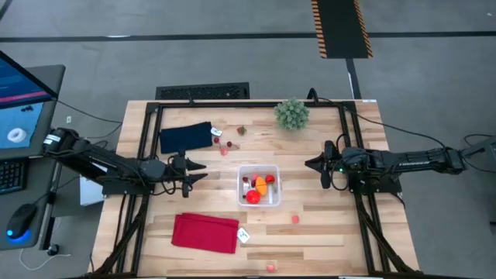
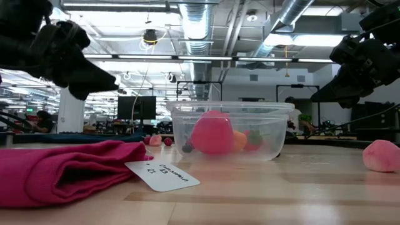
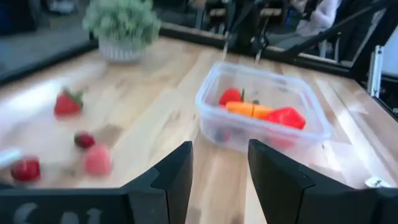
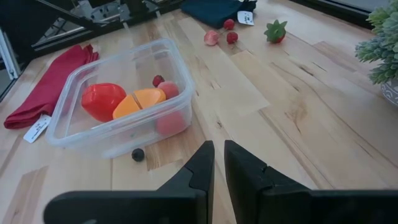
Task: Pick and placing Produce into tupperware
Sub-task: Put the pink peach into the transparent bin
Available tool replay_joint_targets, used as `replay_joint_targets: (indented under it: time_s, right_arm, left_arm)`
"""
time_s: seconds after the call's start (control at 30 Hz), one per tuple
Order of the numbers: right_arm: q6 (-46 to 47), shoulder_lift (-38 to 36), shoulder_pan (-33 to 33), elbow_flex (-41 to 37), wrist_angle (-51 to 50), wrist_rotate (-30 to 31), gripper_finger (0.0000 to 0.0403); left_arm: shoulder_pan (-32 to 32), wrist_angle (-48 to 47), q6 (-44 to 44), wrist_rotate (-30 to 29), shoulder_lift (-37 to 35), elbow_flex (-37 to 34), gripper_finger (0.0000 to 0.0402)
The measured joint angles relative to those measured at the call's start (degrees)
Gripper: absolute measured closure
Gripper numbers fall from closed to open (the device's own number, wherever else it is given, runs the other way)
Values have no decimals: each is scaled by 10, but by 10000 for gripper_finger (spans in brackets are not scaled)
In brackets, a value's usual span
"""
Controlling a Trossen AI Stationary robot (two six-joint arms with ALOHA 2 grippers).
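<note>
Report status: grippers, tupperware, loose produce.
Left gripper open, empty, left of tupperware. Right gripper shut, empty. Several produce pieces inside; others loose on table. Nothing blocking.

The white tag (image 2: 161,174) bears print too small to read.

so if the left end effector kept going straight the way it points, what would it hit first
Most likely the tupperware: the open left end effector aims at its near wall, with bare table between. Its height above the table is unclear, so it might pass over the rim.
</note>
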Motion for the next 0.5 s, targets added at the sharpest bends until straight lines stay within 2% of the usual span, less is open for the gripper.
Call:
replay_joint_targets:
  time_s: [0.1, 0.27, 0.43, 0.5]
  right_arm:
    - [0, 0, 0, 0, 0, 0, 343]
    - [2, 0, 0, 0, 1, 0, 343]
    - [76, 0, 0, 0, 24, 0, 343]
    - [99, 0, 3, 0, 57, -20, 343]
  left_arm:
    - [0, -18, -17, -11, 0, 0, 256]
    - [0, -44, 6, -37, 0, 0, 256]
    - [0, -44, -13, -38, 0, 0, 256]
    - [0, -46, -25, -38, 0, 0, 256]
